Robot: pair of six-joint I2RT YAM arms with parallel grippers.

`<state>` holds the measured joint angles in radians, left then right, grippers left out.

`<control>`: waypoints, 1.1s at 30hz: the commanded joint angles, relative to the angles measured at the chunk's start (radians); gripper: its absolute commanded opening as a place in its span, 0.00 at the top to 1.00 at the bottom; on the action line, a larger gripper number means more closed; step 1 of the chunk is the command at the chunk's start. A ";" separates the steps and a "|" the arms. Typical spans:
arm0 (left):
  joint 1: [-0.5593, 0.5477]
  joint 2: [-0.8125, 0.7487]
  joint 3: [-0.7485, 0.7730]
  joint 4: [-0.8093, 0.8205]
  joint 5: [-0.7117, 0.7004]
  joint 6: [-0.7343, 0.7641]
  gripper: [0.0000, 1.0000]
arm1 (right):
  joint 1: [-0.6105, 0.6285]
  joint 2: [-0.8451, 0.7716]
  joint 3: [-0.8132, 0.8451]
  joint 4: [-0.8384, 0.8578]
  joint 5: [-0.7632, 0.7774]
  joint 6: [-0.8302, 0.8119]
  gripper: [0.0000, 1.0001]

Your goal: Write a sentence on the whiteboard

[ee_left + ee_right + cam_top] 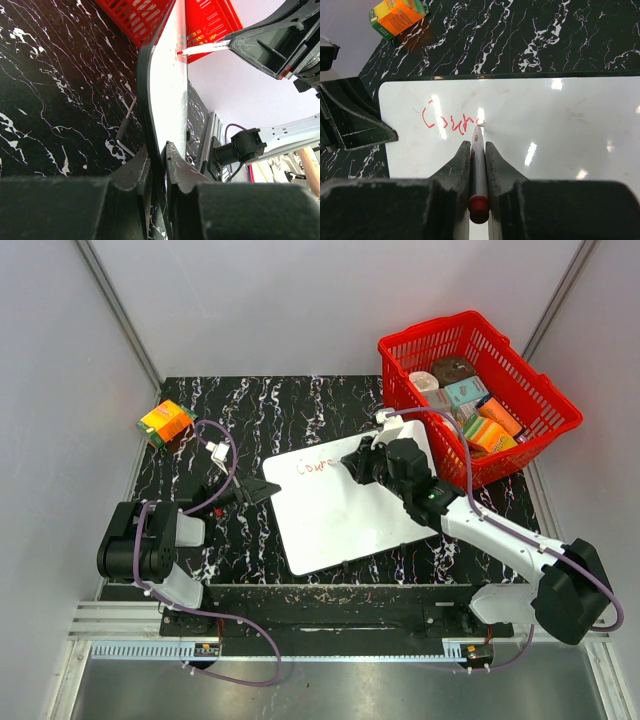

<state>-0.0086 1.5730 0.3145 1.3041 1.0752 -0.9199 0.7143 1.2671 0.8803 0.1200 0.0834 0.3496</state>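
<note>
The whiteboard [345,510] is held up above the black marble table; it also shows in the right wrist view [560,130] and edge-on in the left wrist view [167,90]. Red letters of the sentence [313,466], roughly "Coura", sit near its far left corner [451,120]. My right gripper [358,462] is shut on a white marker with a red end [479,170], its tip touching the board at the last letter. My left gripper [268,489] is shut on the board's left edge [159,152].
A red basket [480,390] with several boxes stands at the far right, just beyond the right arm. An orange-and-green box [165,422] lies at the table's far left. A white cap-like piece [217,451] sits on the left arm's cable.
</note>
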 commanded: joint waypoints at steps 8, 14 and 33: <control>-0.022 0.007 0.017 0.190 0.054 0.092 1.00 | -0.007 -0.025 -0.018 -0.029 0.010 -0.009 1.00; -0.022 0.005 0.017 0.190 0.055 0.092 1.00 | -0.006 -0.023 -0.017 -0.031 0.036 -0.015 1.00; -0.022 0.005 0.017 0.188 0.054 0.093 1.00 | -0.012 -0.008 0.022 0.007 0.085 -0.011 1.00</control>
<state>-0.0086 1.5730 0.3145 1.3037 1.0748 -0.9161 0.7139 1.2575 0.8707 0.1146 0.1032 0.3496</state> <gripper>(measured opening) 0.168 0.170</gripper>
